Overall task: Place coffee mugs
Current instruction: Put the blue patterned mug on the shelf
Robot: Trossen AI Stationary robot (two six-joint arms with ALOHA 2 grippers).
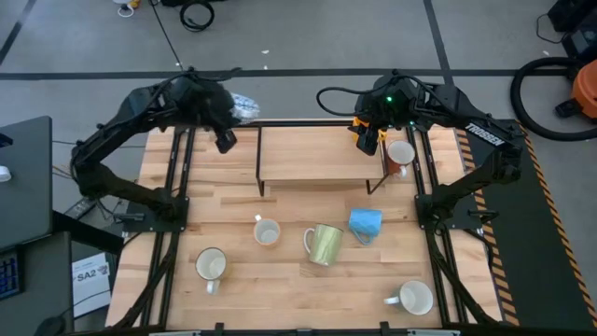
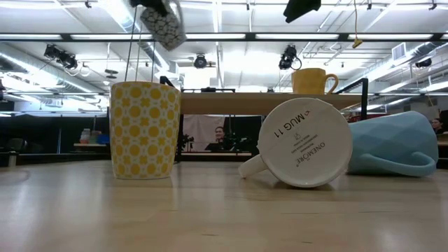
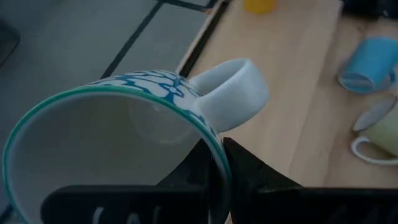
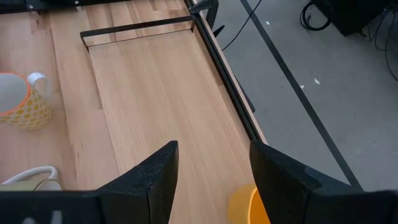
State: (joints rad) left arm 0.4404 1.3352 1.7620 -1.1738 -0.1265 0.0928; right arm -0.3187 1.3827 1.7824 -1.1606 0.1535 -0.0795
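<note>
My left gripper [image 3: 219, 155] holds a white mug with a blue-green pattern [image 3: 118, 143] in the air at the shelf's far left corner [image 1: 244, 105]. The mug also shows at the top of the low view [image 2: 162, 24]. My right gripper [image 4: 214, 177] is open above the right end of the raised wooden shelf [image 1: 317, 154], with an orange-yellow mug [image 4: 247, 205] standing just below it [image 1: 401, 154]. On the table are white mugs [image 1: 267, 231], [image 1: 210, 266], [image 1: 413, 299], a pale yellow-green mug [image 1: 325, 245] and a light blue mug [image 1: 366, 224] on its side. My left gripper is shut on the patterned mug's wall at the rim, right beside the handle [image 3: 219, 140]. One finger [image 3: 199, 171] is inside the mug and the other [image 3: 255, 177] outside. The mug is lifted clear and tilted, its mouth turned toward the wrist.
The shelf has a black metal frame [image 4: 140, 26] and bare wood along most of its top. The low view shows a yellow patterned mug [image 2: 145, 129] upright and a white mug [image 2: 304, 143] on its side. Floor and cables lie beyond the far edge.
</note>
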